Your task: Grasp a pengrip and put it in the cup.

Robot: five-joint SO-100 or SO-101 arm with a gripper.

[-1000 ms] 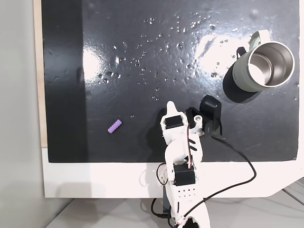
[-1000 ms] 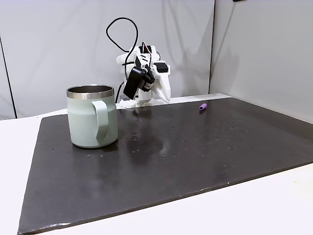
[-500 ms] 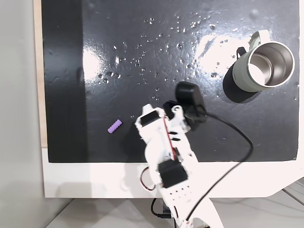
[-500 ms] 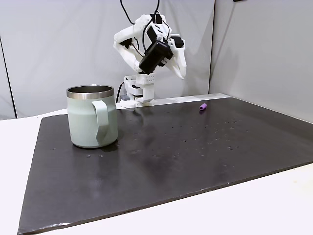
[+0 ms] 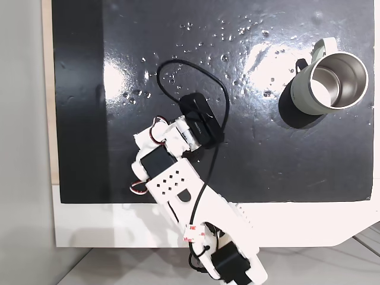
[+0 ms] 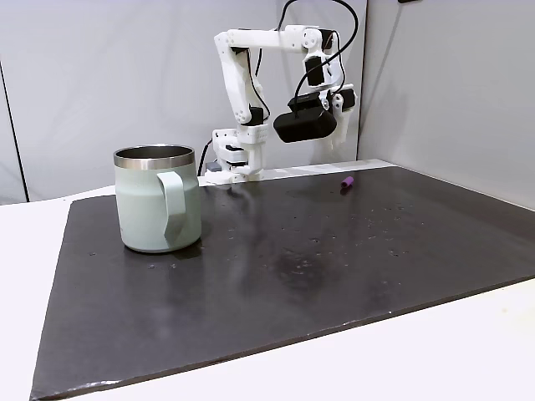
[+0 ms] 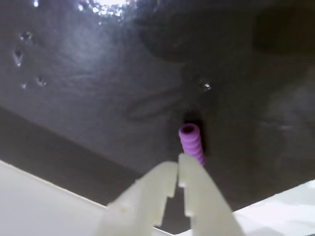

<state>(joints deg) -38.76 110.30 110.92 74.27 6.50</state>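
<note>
The arm has swung a long way in one second. A second ago it was folded low near its base, close to the middle of the near edge of the black mat. Half a second ago it was lifting and turning. Now it is stretched out and reaches over the left part of the mat in the fixed view from above.

The tool now hangs right over the pengrip. In the wrist view its two white fingers are together, with just a thin crack between the tips, and they hold nothing. The little purple pengrip lies flat on the mat just past the tips. In the side fixed view the pengrip sits at the far right of the mat, with the tool above it, not touching.

The cup has not moved. It stands upright and empty at the far right corner in the view from above, well apart from the pengrip. In the side view the cup is on the left.

So the reach is almost done. I think the tool needs to open next, then go down around the pengrip. The pengrip is small and round, so it could roll away if bumped.
</note>
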